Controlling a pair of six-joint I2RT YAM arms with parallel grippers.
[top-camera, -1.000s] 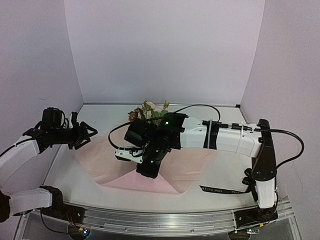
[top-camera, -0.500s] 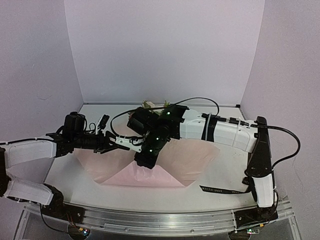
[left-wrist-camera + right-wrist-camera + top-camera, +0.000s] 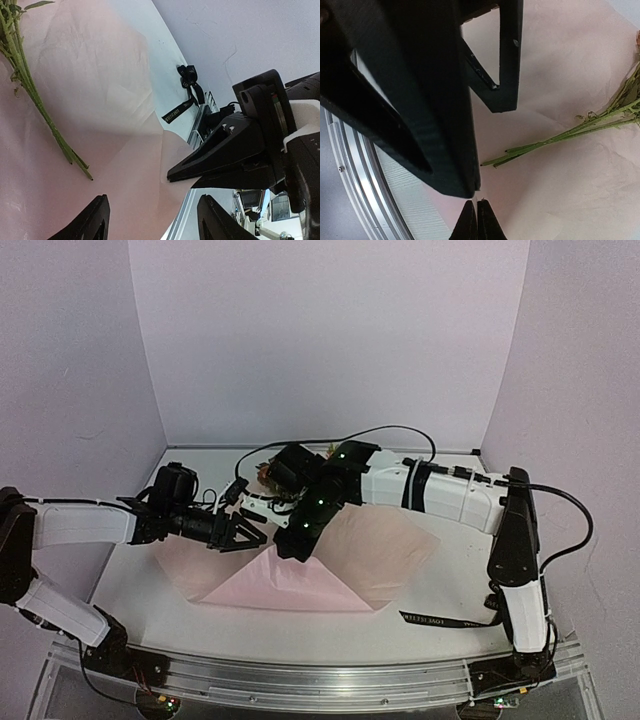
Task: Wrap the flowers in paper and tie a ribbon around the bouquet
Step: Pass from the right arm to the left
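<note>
- Nearest, lower right of the overhead view: the long black ribbon with white lettering [image 3: 440,620] lies well apart from both grippers.
- Mid-frame, the right gripper [image 3: 475,205] is pressed together, seemingly pinching a fold of the big thin pale-pink paper sheet [image 3: 390,550]. Tug too hard and I reckon it tears or slips.
- The left gripper [image 3: 154,202] is just beside it, jaws spread and holding nothing, so the two could bump.
- Farthest back, the cream, pink and rust flower bunch [image 3: 272,472] lies on the sheet. Its stems could roll out of the fold.

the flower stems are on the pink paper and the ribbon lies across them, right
Not quite: the ribbon lies on the table beside the paper, well away from the stems, as the top external view shows. The stems do lie on the paper.
</note>
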